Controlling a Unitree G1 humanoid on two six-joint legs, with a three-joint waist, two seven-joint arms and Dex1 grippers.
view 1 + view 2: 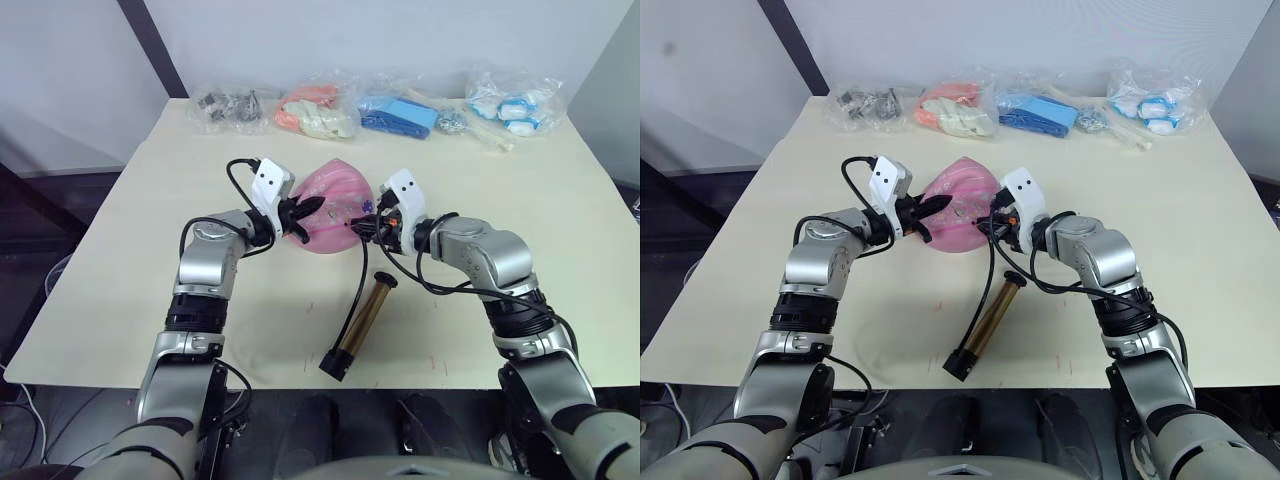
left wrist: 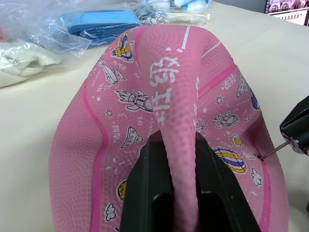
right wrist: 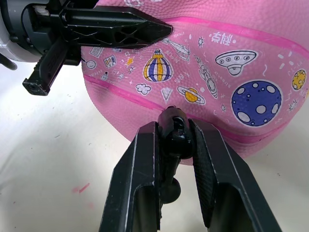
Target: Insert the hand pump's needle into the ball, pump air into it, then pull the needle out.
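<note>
Left wrist view has the left gripper [image 2: 181, 193] pinched on a raised fold of the ball [image 2: 145, 96], which sits saggy and dented mid-table, between the two arms. The right gripper [image 3: 175, 145] is clamped on the black needle fitting [image 3: 175, 133] at the end of the hose [image 1: 352, 290], and the needle [image 2: 271, 151] tip is right at the pink skin.

Stuff that could go wrong, as I see it: the ball is so soft that a push might just cave the skin in instead of seating the needle. If the tip isn't on the valve, it could skid or bend. The fold could also slip out of the left pinch once there's side load.

The pump [image 1: 362, 322] lies loose near the table's front edge, so a tug on the hose could drag it.

Along the far edge are clear bags: dark metal bits [image 1: 228, 105] far left, then orange-pink and whitish things [image 1: 315, 110], blue pieces [image 1: 400, 115], and white-and-blue items [image 1: 512, 103] far right.
</note>
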